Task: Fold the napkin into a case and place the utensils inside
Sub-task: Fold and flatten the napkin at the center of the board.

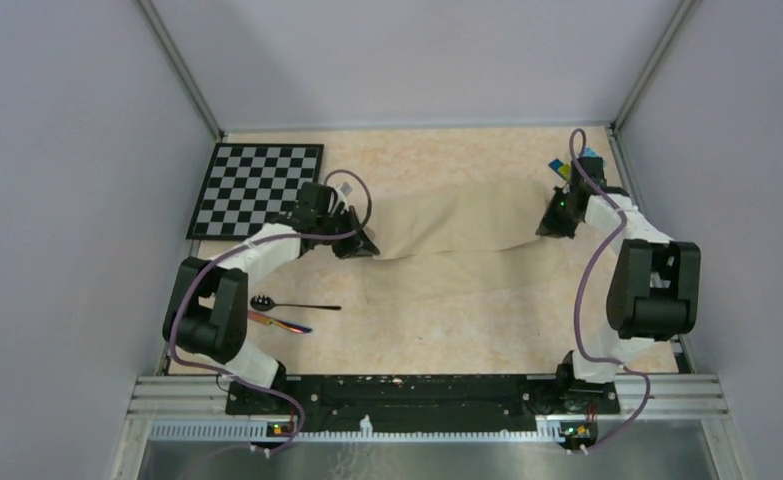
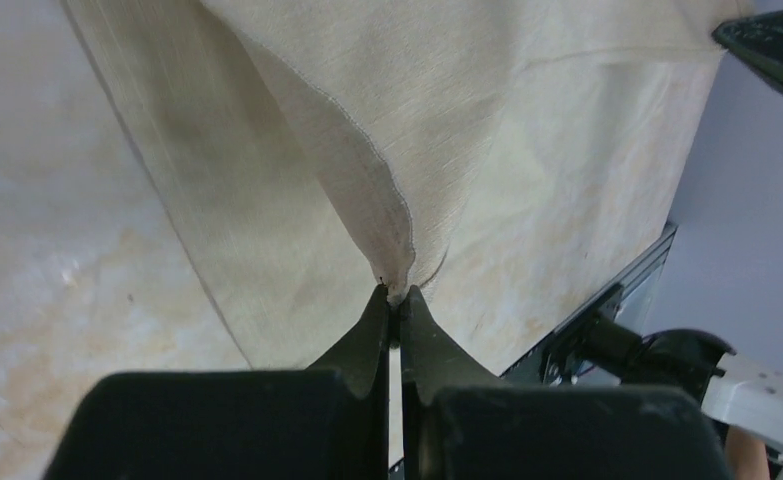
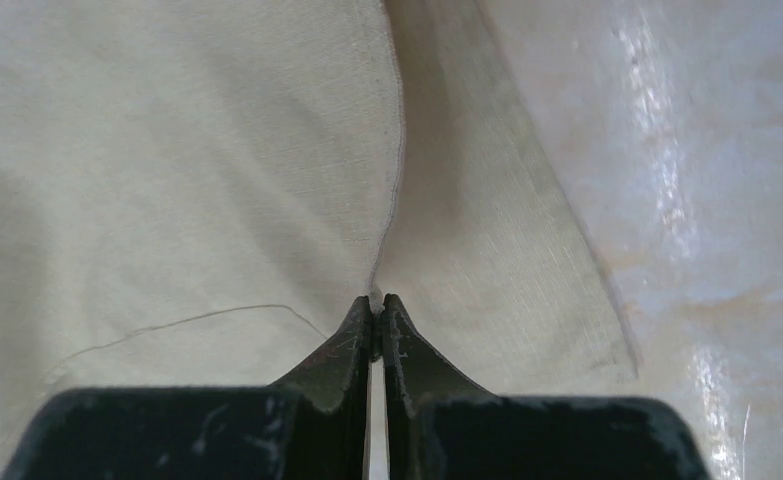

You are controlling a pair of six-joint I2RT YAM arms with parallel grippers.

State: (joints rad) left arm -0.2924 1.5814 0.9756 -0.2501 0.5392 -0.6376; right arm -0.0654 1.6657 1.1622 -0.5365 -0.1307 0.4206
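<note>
Black left gripper [image 2: 395,294] — creased cream napkin [image 2: 527,130]

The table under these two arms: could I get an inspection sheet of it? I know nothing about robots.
Surface: mottled beige table.
Job's things: napkin partly folded over itself; utensils lying left, outside it.
Clutter: chequered board far left; toy bricks far right.
Fingers: left fingers and right fingers each shut on the napkin's edge.
Cables: purple cables loop along both arms.
Surroundings: grey walls, metal rail in front.

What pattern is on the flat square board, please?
A black-and-white chequered board; top external view.
</note>
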